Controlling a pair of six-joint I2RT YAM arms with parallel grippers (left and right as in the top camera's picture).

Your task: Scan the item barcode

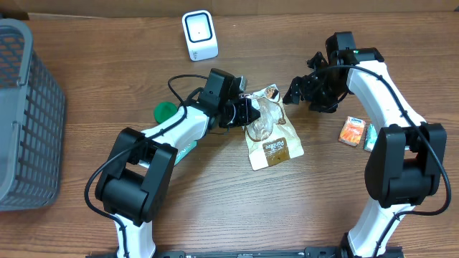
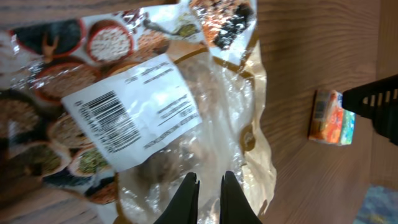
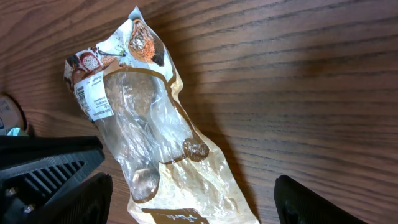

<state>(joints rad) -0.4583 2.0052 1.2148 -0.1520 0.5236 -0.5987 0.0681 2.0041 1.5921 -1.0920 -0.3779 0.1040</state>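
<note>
Bag [image 1: 271,132] lies mid-scene, well apart from scanner [image 1: 199,34] at far side; scan not done. Left gripper [image 1: 247,111] pressed together at its film, pinch uncertain; right gripper [image 1: 292,92] spread, empty.

Overhead looks down at a slant; both wrist views closely face the same bag [image 2: 217,112].

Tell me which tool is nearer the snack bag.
Left. The left tool is shut on the edge of the snack bag; the right tool hovers open beyond its top corner, apart from it.
</note>
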